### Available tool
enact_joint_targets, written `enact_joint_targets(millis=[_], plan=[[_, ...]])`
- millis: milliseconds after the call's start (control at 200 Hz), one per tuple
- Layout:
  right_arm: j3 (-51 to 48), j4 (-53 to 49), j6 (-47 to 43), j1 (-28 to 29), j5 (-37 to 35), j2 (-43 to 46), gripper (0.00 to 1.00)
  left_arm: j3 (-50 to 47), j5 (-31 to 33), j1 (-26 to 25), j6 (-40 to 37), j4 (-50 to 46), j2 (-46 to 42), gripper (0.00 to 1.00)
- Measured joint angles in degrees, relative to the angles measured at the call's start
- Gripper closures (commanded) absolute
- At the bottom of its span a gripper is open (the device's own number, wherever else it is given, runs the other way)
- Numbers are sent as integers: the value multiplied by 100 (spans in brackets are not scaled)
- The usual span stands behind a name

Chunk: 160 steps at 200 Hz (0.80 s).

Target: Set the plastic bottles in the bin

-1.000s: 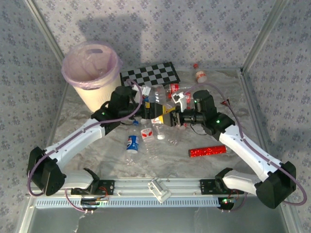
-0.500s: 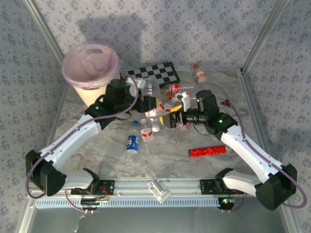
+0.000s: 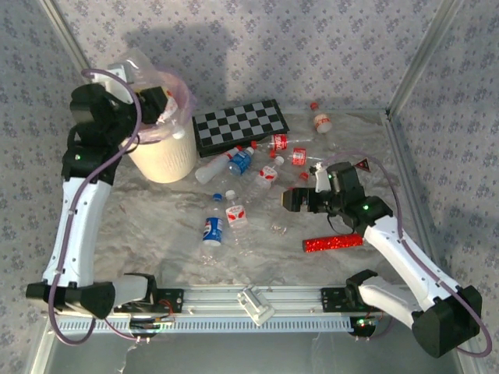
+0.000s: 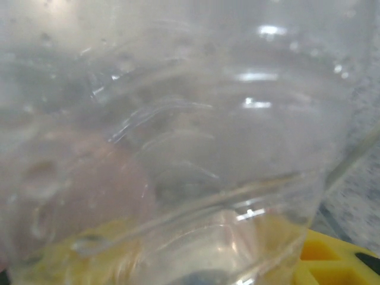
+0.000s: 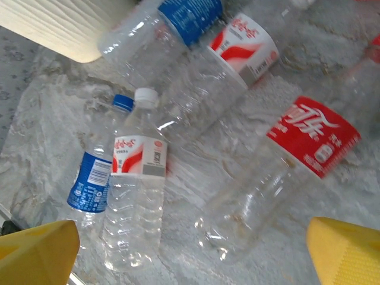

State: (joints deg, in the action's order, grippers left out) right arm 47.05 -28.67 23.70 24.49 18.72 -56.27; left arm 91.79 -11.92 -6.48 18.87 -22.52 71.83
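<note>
- Upper left of the top view — the left gripper (image 3: 154, 103) is clenched on a clear bottle (image 4: 178, 119), right above the bin (image 3: 168, 160); the drop lies straight down.
- Right of centre, the right gripper (image 5: 190, 252) gapes wide — a red-label bottle (image 5: 279, 172) lies just ahead, slanting from lower left to upper right.

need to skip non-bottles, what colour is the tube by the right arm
Glittery red tube; clearest from the top external view.
</note>
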Motion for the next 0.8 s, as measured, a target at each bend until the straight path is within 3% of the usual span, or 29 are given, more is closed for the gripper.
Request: enact_joint_targets(millis=[285,530,800], plan=[[2,-313,326,0,-391,79,0,1051,590,656,-208,-216,1440,100],[4,-664,446,0,-645,116,0,1965,772,761,-605,-929,2708,100],[4,-940,1043,-59,-1261,116,0,1768,688,756,-1147,-1392,3254,100]])
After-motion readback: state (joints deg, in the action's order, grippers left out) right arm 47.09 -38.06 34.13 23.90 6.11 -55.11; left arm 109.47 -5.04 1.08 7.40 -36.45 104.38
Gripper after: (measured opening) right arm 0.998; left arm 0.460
